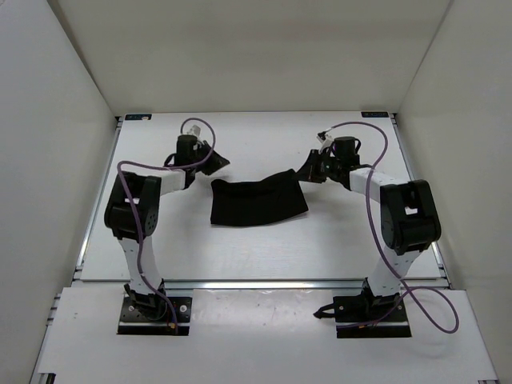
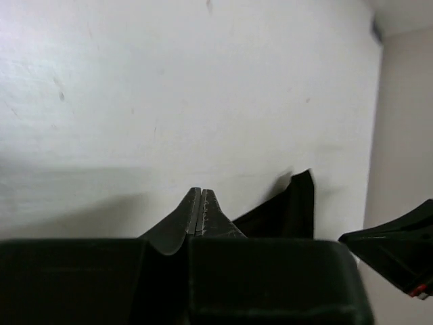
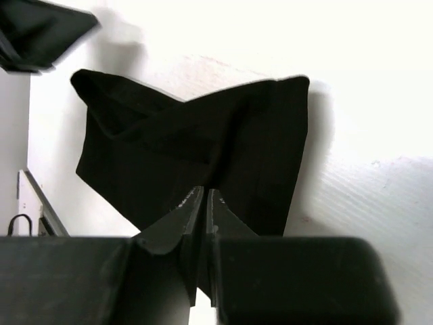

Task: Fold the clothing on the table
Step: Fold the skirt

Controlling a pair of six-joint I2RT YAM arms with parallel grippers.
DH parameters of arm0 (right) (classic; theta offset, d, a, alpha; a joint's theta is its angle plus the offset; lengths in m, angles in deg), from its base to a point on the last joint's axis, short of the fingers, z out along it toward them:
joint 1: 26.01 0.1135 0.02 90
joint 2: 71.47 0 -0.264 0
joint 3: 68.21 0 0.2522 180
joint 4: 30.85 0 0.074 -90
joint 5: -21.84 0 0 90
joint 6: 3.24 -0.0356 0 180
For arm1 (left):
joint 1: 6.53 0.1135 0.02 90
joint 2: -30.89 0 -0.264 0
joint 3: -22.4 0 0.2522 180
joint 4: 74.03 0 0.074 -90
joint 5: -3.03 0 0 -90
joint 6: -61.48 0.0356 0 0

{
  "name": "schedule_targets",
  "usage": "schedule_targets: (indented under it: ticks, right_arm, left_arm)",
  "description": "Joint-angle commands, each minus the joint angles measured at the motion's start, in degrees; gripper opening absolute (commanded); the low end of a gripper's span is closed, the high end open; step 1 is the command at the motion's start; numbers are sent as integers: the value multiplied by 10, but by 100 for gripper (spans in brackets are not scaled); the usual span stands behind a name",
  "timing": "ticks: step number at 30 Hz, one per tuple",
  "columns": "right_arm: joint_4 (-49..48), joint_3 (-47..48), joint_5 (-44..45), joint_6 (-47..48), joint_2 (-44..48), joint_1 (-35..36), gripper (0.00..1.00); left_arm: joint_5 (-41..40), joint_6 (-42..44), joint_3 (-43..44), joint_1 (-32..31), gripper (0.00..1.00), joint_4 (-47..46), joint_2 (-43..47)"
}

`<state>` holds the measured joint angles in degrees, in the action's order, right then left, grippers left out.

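Black soft fabric garment [image 1: 258, 202] lies mid-table on the flat white table [image 1: 240, 256], long axis running left to right between my arms. My left gripper [image 2: 201, 203] and right gripper [image 3: 205, 200] are both closed, apparently empty; the right looks nearer, at its end.

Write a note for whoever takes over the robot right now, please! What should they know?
Left gripper: shut, holds nothing, near the left end of the clothing.
Right gripper: shut, tips over the clothing's right edge; I cannot tell whether it pinches fabric.
Clothing: in the middle of the table, a rumpled band that looks folded over on itself.
Left to do: the edges are uneven, so probably another fold and some tidying.
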<state>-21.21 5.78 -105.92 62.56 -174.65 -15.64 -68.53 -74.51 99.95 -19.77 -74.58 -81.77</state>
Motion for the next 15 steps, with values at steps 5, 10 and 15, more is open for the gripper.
schedule_targets:
  ticks: [5, 10, 15]
  right_arm:
    - [-52, 21, -57, 7, 15, 33, 0]
    - [-75, 36, -108, 13, -17, 80, 0]
    - [-67, 66, -117, 24, -74, 122, 0]
  left_arm:
    - [38, 26, -12, 23, 0, -27, 149]
    - [36, 36, -129, -39, 0, -14, 239]
    - [-3, 10, -248, -90, 0, -43, 289]
